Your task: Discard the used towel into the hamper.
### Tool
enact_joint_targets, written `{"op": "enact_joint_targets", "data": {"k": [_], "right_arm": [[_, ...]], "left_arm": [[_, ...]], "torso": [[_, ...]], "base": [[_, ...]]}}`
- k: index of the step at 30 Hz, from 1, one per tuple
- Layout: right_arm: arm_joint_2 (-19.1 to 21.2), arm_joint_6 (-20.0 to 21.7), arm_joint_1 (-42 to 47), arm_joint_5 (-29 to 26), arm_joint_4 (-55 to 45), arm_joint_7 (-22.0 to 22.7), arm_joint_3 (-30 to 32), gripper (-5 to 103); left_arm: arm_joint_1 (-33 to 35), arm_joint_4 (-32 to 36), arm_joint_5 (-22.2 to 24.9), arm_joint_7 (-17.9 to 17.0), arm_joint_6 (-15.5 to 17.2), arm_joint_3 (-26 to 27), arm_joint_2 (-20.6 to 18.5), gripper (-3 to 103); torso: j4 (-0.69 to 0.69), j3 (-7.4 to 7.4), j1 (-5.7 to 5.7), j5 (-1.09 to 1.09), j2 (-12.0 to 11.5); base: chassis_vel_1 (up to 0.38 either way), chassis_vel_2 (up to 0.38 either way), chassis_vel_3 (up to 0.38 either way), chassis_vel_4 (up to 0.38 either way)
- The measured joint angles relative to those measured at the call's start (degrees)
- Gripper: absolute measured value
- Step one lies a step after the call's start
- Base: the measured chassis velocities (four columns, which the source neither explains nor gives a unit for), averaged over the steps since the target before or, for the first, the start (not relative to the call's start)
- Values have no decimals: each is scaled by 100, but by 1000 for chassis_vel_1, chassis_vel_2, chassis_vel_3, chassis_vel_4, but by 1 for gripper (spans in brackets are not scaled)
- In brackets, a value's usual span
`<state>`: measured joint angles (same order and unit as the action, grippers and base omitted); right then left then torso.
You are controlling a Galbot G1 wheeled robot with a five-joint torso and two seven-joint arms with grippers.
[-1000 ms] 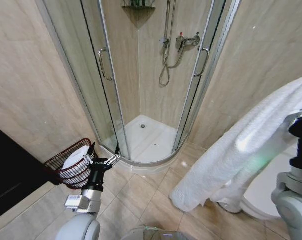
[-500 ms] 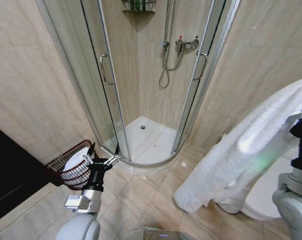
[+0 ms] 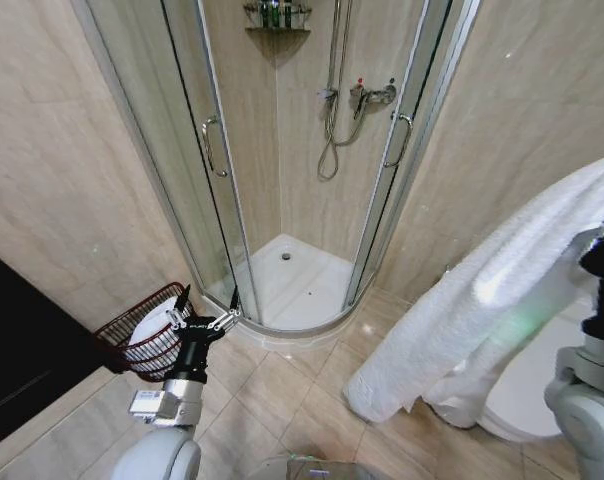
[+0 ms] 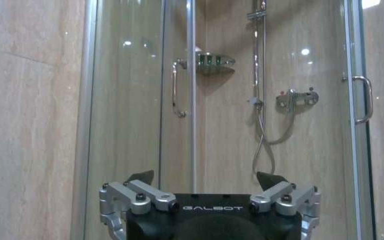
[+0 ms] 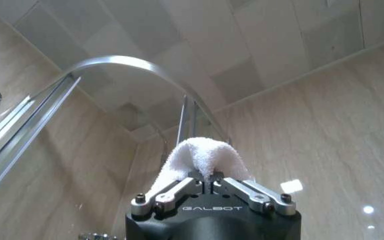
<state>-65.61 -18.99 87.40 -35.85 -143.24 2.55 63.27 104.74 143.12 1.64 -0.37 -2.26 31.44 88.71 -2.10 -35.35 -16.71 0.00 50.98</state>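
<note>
The used towel [image 3: 482, 300] is white and long. It hangs from the upper right down to just above the floor tiles. In the right wrist view my right gripper [image 5: 210, 183] is shut on a fold of the towel [image 5: 202, 155], which bulges out past the fingertips. The hamper [image 3: 117, 330], a dark red-brown wire basket, stands on the floor at the lower left against the wall, with something white inside it. My left gripper [image 3: 210, 320] is held level, well above the hamper, facing the shower, and is open with nothing in it [image 4: 205, 177].
A corner shower cabin with curved glass doors [image 3: 222, 200] and a white tray [image 3: 297, 280] stands straight ahead. A white toilet [image 3: 527, 395] sits at the lower right, partly behind the towel. A dark cabinet [image 3: 22, 350] lines the left wall. Bare tiled floor [image 3: 282, 390] lies between.
The whole picture has shifted slightly, so the camera has moved. The towel's lower end sways a little. Both grippers keep their states.
</note>
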Motion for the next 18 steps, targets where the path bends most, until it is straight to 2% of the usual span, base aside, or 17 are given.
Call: {"op": "enact_joint_targets", "data": {"k": [2,18], "right_arm": [[0,0,6,-3,0,1,9,3],[-5,0,16,2,0,1,7,3]], "left_arm": [[0,0,0,0,0,0,0,100],[0,0,0,0,0,0,0,100]], "torso": [[0,-66,-54,0,120],[0,-306,-247,0,554]], "base": [[0,0,0,0],[0,0,0,0]]}}
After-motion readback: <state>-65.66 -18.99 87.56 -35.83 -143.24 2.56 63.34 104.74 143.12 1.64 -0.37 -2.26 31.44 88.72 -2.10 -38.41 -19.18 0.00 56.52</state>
